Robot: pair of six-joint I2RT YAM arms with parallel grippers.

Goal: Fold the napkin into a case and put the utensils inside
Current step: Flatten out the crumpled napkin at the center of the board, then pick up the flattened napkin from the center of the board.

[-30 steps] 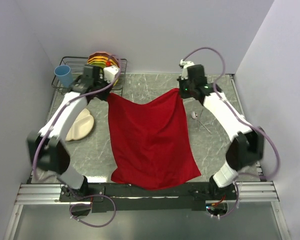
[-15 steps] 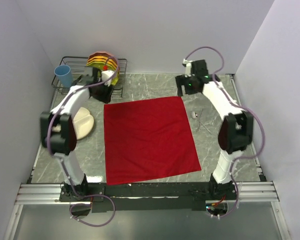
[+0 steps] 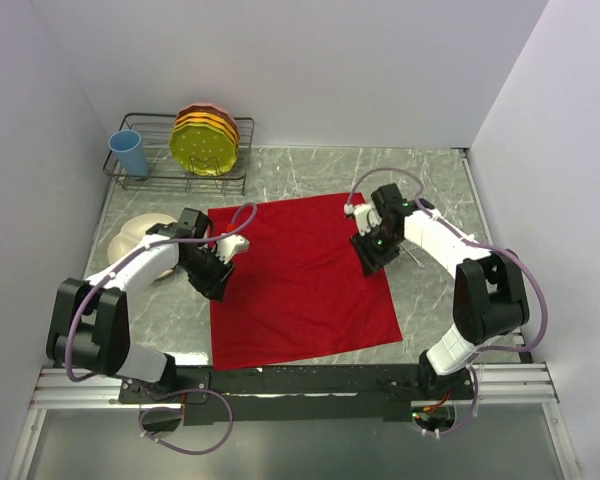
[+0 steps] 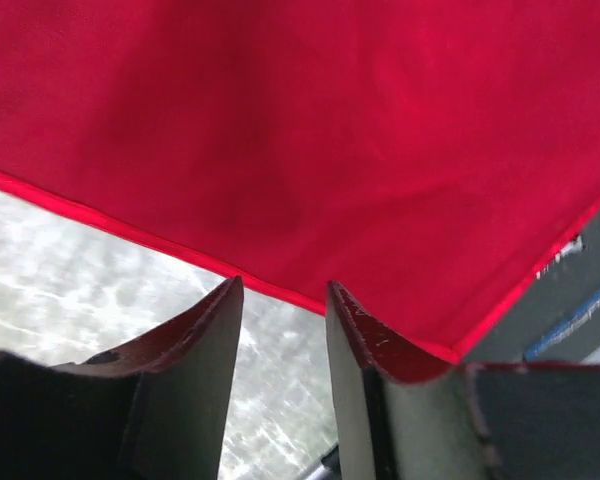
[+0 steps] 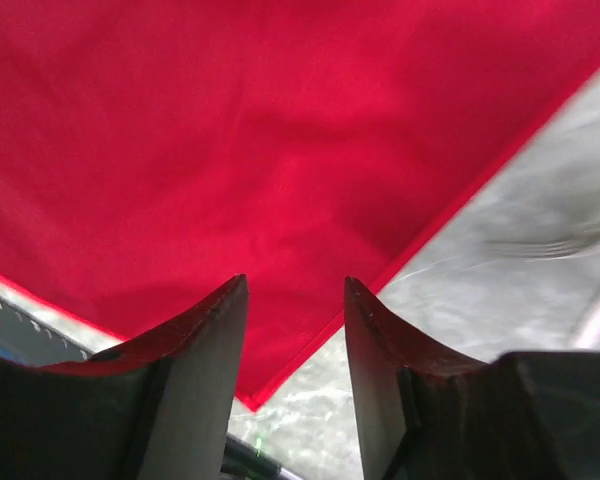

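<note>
The red napkin (image 3: 300, 270) lies flat and spread open on the grey marble table. My left gripper (image 3: 216, 276) is open and empty, low over the napkin's left edge; in the left wrist view (image 4: 285, 290) the red hem (image 4: 130, 235) runs just past its fingertips. My right gripper (image 3: 368, 256) is open and empty at the napkin's right edge, and it also shows in the right wrist view (image 5: 296, 282). A blurred silver fork (image 5: 545, 245) lies on the table just right of the napkin (image 5: 230, 150). In the top view the right arm hides most of the utensils.
A cream divided plate (image 3: 128, 235) lies left of the napkin, partly under the left arm. A wire rack (image 3: 150, 180) at the back left holds yellow and orange plates (image 3: 206, 142) and a blue cup (image 3: 127, 153). White walls close in the table.
A second ago both grippers held the napkin's far corners up. They let go, the napkin lay flat, and both arms drew back to its left and right edges.
</note>
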